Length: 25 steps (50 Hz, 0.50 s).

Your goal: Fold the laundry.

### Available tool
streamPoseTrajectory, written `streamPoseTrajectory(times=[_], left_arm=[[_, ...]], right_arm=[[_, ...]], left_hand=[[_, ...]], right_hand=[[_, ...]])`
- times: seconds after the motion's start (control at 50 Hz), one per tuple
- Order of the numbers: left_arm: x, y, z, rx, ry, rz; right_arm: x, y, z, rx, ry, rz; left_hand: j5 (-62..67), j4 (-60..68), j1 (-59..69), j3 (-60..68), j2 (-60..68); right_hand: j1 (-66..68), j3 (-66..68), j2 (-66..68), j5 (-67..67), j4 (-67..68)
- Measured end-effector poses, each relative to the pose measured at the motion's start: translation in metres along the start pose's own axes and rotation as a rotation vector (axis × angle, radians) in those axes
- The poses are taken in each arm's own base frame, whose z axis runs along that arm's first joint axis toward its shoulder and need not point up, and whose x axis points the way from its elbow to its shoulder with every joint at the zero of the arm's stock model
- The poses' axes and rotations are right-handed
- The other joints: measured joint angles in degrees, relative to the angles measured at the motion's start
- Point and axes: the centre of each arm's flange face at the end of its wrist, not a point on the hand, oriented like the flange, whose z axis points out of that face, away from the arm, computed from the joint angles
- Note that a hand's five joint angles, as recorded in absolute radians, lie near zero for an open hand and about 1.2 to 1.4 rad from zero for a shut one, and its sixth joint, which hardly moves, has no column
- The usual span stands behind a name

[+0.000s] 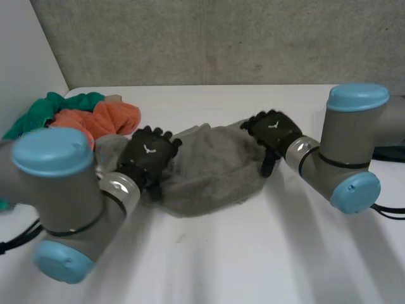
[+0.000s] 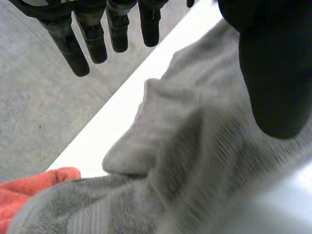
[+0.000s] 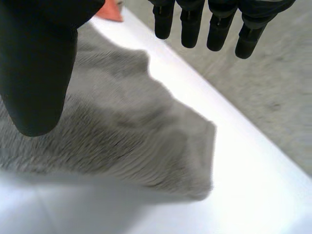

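Head view has the grey cloth (image 1: pixel 209 168) lying crumpled in the middle of the white table (image 1: pixel 253 253), its long axis running left to right and tilting a little toward the far side at its right end. The left hand (image 1: pixel 149 155) rests over the cloth's left part and the right hand (image 1: pixel 273 132) over its far right corner. Each hand carries a small white mark on its back, too small to read; no other writing or label can be made out on the cloth. An orange cloth (image 1: pixel 104 117) lies bunched at the far left, just beside the grey cloth's left end, with a green cloth (image 1: pixel 47 109) further left against it.

Left wrist view shows that hand released: its fingers (image 2: pixel 93 44) are straight and spread clear above the table edge, the thumb (image 2: pixel 273 73) is apart over the grey cloth (image 2: pixel 195 146), and a rumpled fold lies under the palm.

Right wrist view shows the same of the right hand: straight fingers (image 3: pixel 191 29) and thumb (image 3: pixel 34 73) well apart, grasping nothing, with the cloth's corner (image 3: pixel 195 156) flat on the table beneath.
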Motion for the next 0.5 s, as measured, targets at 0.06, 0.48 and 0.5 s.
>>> streamPoseTrajectory(times=[0.06,0.48,0.5], left_arm=[[-0.017,-0.01,-0.011,-0.01,0.014,-0.056],[-0.15,0.067,0.003,-0.113,0.088,-0.194],[-0.15,0.073,0.006,-0.119,0.108,-0.188]], right_arm=[[0.005,-0.016,-0.014,0.014,0.037,0.022],[-0.023,-0.001,-0.128,-0.284,-0.139,0.131],[-0.027,0.004,-0.127,-0.284,-0.15,0.121]], left_hand=[[0.0,0.0,0.0,-0.01,-0.07],[0.53,3.72,3.79,3.12,3.14],[1.4,4.09,4.15,3.44,3.48]], right_hand=[[0.0,-0.01,0.0,0.0,-0.05],[7.27,8.25,7.87,7.72,8.03],[7.75,8.65,7.91,8.24,8.53]])
